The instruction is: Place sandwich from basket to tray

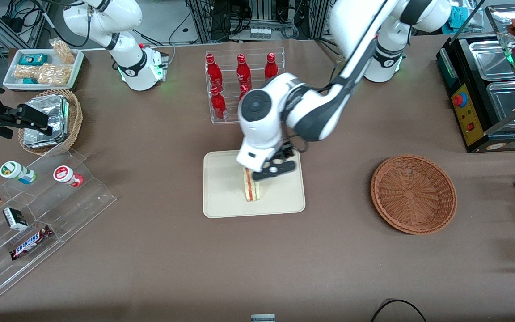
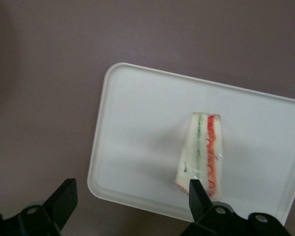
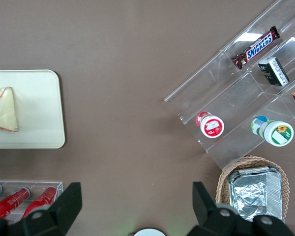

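The sandwich, a white wedge with red and green layers, stands on its edge on the cream tray. My left gripper is moving well above it, and the wrist hides the sandwich's upper end in the front view. The left wrist view shows the gripper open, one finger over the bare table and the other finger over the end of the sandwich; nothing is held. The tray lies below. The reddish-brown basket sits empty toward the working arm's end of the table.
A clear rack of red bottles stands just past the tray, farther from the front camera. A tan basket of foil packets, a tiered acrylic shelf and a white snack tray lie toward the parked arm's end. A food warmer stands at the working arm's end.
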### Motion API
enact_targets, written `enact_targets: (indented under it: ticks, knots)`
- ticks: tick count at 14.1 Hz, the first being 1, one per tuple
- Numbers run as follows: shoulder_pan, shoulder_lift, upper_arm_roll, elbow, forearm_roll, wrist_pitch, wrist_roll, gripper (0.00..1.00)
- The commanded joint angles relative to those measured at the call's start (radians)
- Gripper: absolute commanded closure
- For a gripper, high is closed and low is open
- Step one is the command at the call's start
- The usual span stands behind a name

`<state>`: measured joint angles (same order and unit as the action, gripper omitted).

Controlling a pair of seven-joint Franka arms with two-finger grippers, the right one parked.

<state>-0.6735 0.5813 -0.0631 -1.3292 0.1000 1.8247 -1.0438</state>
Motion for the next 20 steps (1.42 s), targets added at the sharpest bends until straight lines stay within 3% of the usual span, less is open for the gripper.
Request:
enact_targets:
  ticks: [1, 8, 16, 20]
  knots:
    - [0.101, -0.098, -0.006, -0.141, -0.008, 0.002, 0.135, 0.00]
    - [0.337, -0.374, -0.006, -0.395, -0.043, -0.051, 0.509, 0.00]
    - [0.580, -0.527, -0.009, -0.384, -0.143, -0.231, 0.914, 0.00]
    - [0.678, -0.568, -0.009, -0.312, -0.141, -0.295, 1.091, 0.00]
